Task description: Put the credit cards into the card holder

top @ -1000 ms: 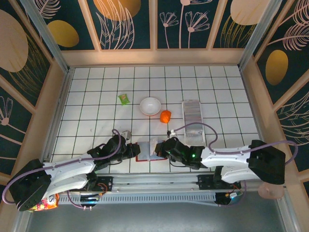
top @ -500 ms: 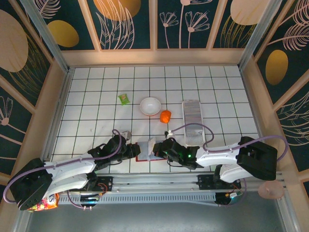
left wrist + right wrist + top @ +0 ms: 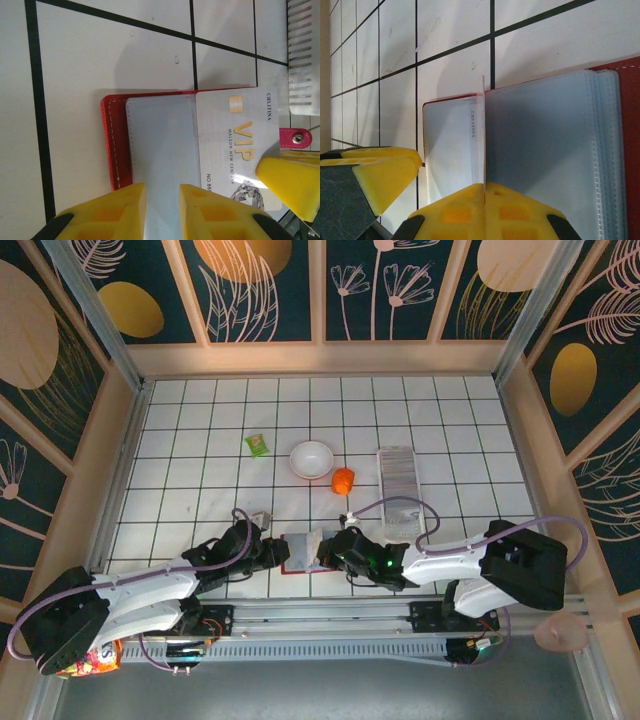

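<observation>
Right gripper [image 3: 484,192] pinched a likely stiff, slick credit card [image 3: 235,130] edgewise at the table's [image 3: 200,440] six o'clock. Left gripper [image 3: 162,200] straddled the card holder [image 3: 112,140], grip unclear.

Both my arms lie low, stretched inward from their near bases, so the wrists meet at the near middle. My left gripper [image 3: 275,552] points right, its jaws slightly apart. My right gripper [image 3: 324,549] points left, facing it, pinched tight on a credit card [image 3: 235,145]

Overhead; wrists seemingly share card holder [image 3: 114,150].
</observation>
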